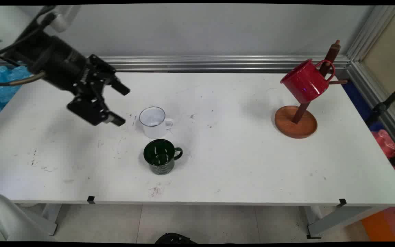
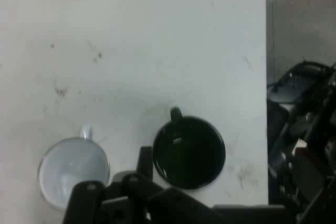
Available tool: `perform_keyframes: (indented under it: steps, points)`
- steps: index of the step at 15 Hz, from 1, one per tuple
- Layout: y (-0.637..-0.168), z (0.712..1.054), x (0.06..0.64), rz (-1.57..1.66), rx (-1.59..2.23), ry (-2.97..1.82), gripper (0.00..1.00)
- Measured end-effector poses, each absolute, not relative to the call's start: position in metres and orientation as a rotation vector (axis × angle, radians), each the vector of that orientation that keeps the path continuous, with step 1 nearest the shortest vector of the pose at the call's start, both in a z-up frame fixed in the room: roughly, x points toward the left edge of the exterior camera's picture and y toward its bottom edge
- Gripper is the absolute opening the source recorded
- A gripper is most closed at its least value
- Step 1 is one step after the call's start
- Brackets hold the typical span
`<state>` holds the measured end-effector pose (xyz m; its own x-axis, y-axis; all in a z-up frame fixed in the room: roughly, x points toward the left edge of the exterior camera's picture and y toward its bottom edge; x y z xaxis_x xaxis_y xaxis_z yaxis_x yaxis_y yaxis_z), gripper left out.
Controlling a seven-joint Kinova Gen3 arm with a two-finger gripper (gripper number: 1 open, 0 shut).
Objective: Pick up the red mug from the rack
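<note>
Lowest of the 2 centre mugs, the green mug [image 1: 161, 156] sits just below the white mug [image 1: 154, 122]; upper left, the tilted gripper [image 1: 121, 104] hovers with jaws apart, holding nothing

Black end effector [image 1: 119, 104], hanging black cables [image 1: 15, 41]

White table [image 1: 238, 164] bears all items. White mug [image 1: 153, 122] stands upright near table centre-left, handle to the right. Green mug [image 1: 160, 156] upright, just in front of the white mug, apart from it. Wooden mug stand [image 1: 295, 122] well right of the white mug; red mug [image 1: 305, 81] hangs tilted on its peg.
</note>
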<state>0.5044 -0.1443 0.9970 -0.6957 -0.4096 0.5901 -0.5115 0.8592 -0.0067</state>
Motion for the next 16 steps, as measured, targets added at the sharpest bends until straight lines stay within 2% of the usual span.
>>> perform_keyframes:
  steps: [16]
  points:
    - [-0.284,0.986,0.404,0.253,0.645,-2.215,1.0]
